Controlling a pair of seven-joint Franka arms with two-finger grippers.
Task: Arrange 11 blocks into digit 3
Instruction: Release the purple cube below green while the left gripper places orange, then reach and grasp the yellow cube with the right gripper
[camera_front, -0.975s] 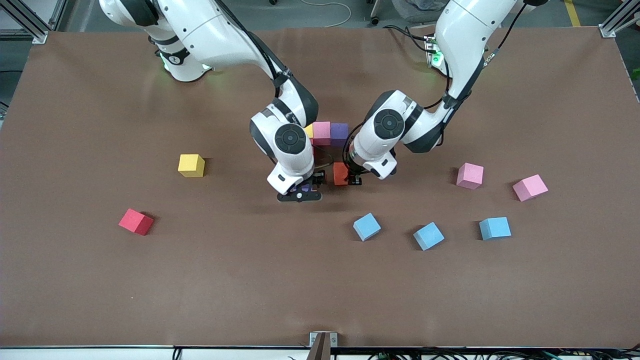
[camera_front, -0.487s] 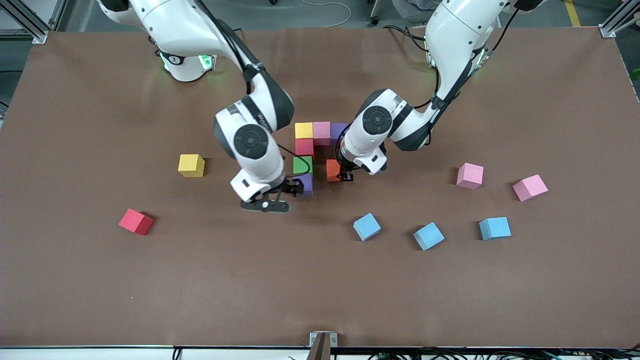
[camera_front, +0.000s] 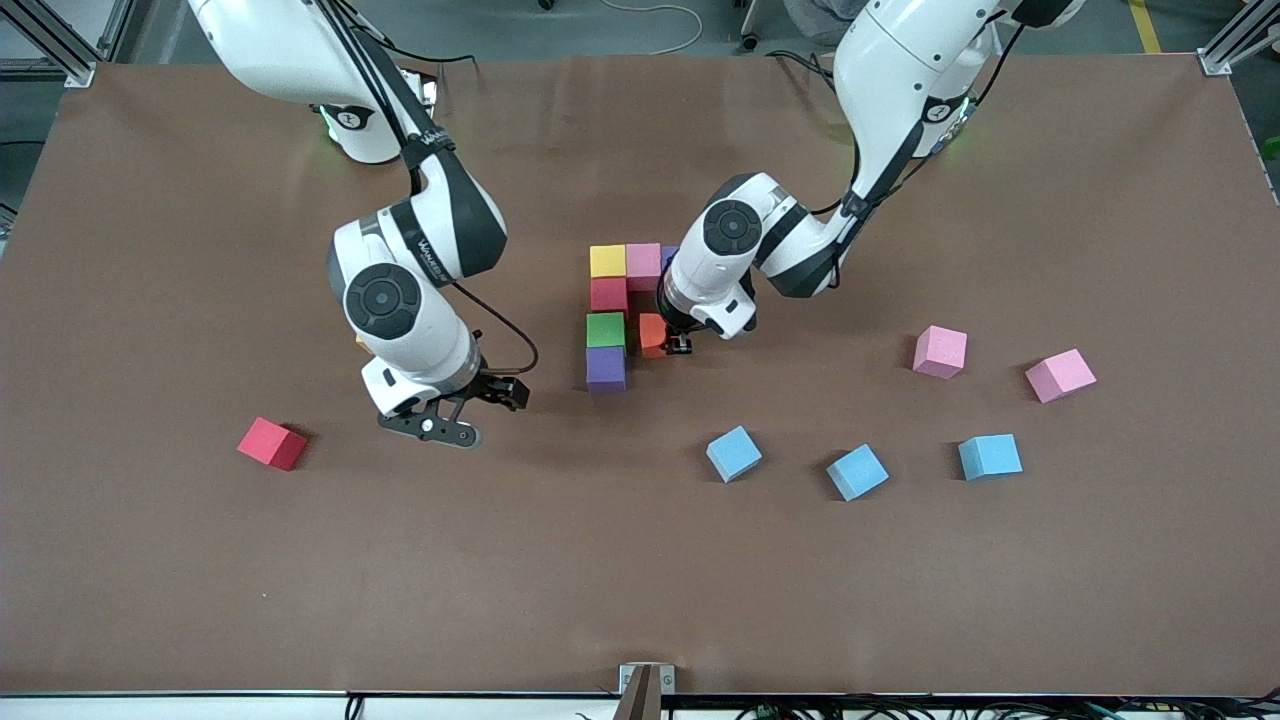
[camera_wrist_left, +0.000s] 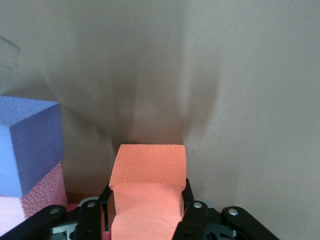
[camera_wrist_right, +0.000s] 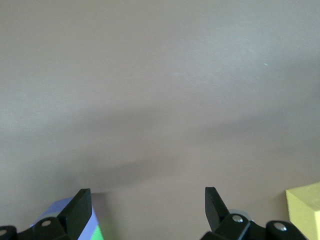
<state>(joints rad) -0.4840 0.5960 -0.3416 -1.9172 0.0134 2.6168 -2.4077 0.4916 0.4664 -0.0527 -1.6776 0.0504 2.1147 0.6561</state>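
Orange foam was the piece in play: the orange block (camera_front: 651, 335) sat clamped in the left end effector (camera_front: 679, 343), low at mid-bench and just beside the green block (camera_front: 605, 329), apparently going in as the middle bar's second cube. The digit 3 (camera_front: 620, 305) was, by my reckoning, roughly half built. Its top bar ran yellow block (camera_front: 607, 260), pink block (camera_front: 643, 260) and a purple block (camera_front: 668, 257) largely hidden by the left wrist. A red block (camera_front: 608, 294) linked down to the green one, with a second purple block (camera_front: 605, 368) below.

Still loose toward the bench's front edge were three light blue blocks (camera_front: 734, 453), with two more pink cubes (camera_front: 940, 351) toward the left arm's end and a red cube (camera_front: 272, 443) toward the right arm's end.

The right end effector (camera_front: 470, 407), fingers spread and empty, hung over bare bench. Its wrist view caught a yellow cube (camera_wrist_right: 305, 210) that the arm covered from the front.
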